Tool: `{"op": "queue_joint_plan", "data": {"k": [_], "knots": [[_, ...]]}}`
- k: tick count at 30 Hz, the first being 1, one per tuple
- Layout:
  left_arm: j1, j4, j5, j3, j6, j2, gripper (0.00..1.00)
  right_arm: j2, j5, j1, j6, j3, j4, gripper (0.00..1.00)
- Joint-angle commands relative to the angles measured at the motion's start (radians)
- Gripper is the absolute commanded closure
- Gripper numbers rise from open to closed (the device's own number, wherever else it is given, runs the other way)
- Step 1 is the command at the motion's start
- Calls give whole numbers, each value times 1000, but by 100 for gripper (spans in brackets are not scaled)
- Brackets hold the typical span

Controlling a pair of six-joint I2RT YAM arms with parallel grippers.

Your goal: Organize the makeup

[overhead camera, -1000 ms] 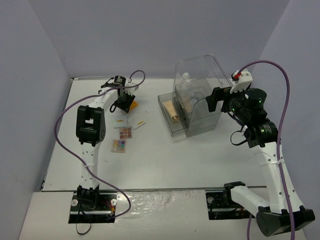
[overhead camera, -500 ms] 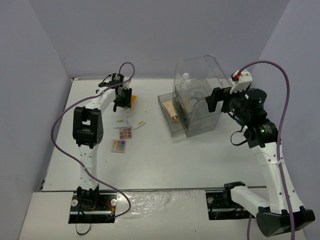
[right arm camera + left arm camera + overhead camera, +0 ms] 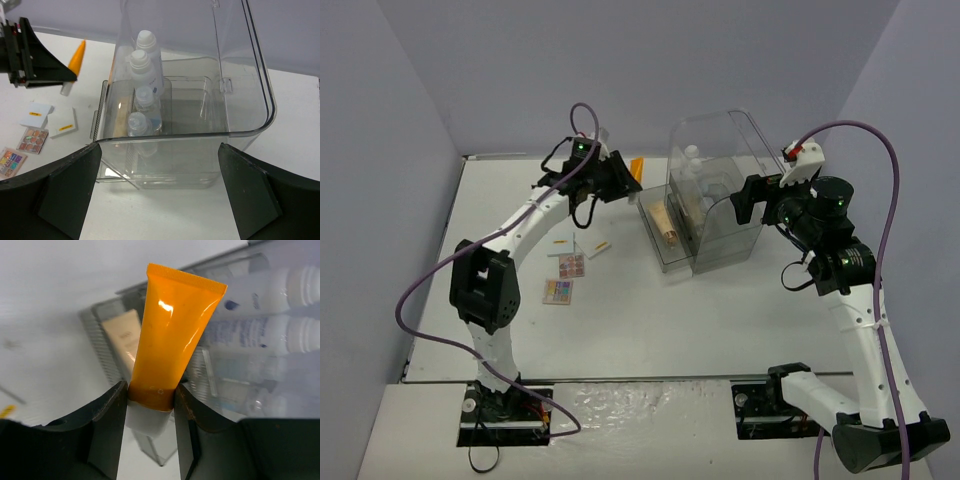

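My left gripper [image 3: 150,407] is shut on an orange tube [image 3: 170,330], pinching it just above its white cap, crimped end pointing away. In the top view this gripper [image 3: 618,182] hangs above the table, just left of the clear case [image 3: 715,150], the orange tube [image 3: 636,165] pointing at the back wall. The case's drawer [image 3: 660,255] is pulled out to the left with a beige tube [image 3: 667,222] in it. White bottles [image 3: 142,65] lie inside the case. My right gripper [image 3: 160,200] is open, its fingers wide beside the case's right end.
Two eyeshadow palettes [image 3: 571,265] [image 3: 558,291] and two white square compacts [image 3: 598,247] [image 3: 563,243] lie on the table left of centre. The case's domed lid [image 3: 250,65] stands raised. The table's back edge and the wall run close behind the case.
My left arm has swung right from the back-left of the table towards the case, carrying the orange tube up off the table. The right arm has not moved.
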Motion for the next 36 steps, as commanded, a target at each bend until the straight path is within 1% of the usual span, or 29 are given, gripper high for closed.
{"op": "queue_joint_plan", "data": {"k": [1, 5, 11, 14, 19, 22, 29, 34, 36], "knots": [[-103, 106, -44, 40, -226, -6, 96, -13, -18, 10, 5, 20, 67, 0], [-146, 127, -105, 61, -294, 23, 90, -23, -17, 10, 8, 22, 67, 0], [-196, 101, -133, 136, -327, 88, 90, -38, -13, 10, 10, 20, 64, 0], [-208, 112, -143, 127, -364, 100, 90, -43, -16, 10, 11, 22, 64, 0], [-227, 169, -159, 69, -438, 100, 89, -51, -15, 10, 11, 14, 64, 0], [-234, 170, -159, 70, -447, 104, 88, -56, -11, 10, 11, 9, 64, 0], [-239, 161, -181, 56, -457, 88, 80, -61, -4, 9, 6, 6, 65, 0], [-241, 169, -170, 44, -463, 93, 69, -65, -3, 10, 5, 0, 65, 0], [-243, 170, -162, 42, -467, 99, 67, -62, -1, 10, 6, 1, 64, 0]]}}
